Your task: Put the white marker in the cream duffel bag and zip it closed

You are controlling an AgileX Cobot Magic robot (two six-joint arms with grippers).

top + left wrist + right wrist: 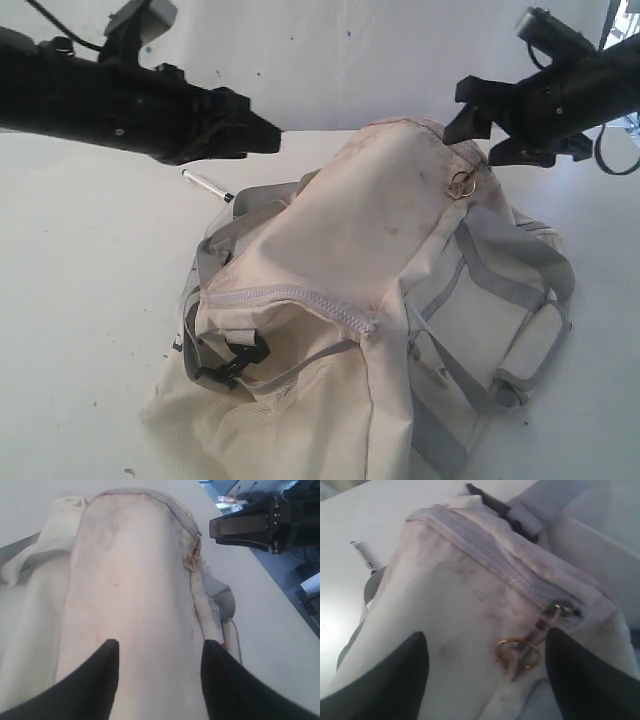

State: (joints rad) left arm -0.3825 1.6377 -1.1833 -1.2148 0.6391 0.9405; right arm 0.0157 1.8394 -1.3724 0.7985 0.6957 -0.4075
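Nearest the exterior camera, a slack open mouth in the cream duffel bag [370, 230], grey zipper trim curling along its lip, a black buckle [232, 362] at its left edge, pale mesh sagging below onto the surface [80, 300]. Further back, the bag's stained top panel humped up, with a gold ring pull [459, 184] hanging at its right shoulder. Beyond the bag's left side, the white marker [207, 186], flat on the surface, outside the bag, its dark end just beside a grey strap [262, 195]. Farthest back, both arms raised off the surface. Left pincer [161, 645] spread fairly wide, empty, hovering over the top panel and near the marker. Right pincer [485, 635] spread wide, empty, poised just above the ring pull without gripping it. Judging from all this, at the first step: marker not yet fetched, zipping not due until it is inside. Next move likely for the left pincer: swing away from the marker, over to the bag's top panel beside the ring pull and zipper, next to the right pincer. Cannot tell whether the zip by the ring pull is fully shut.
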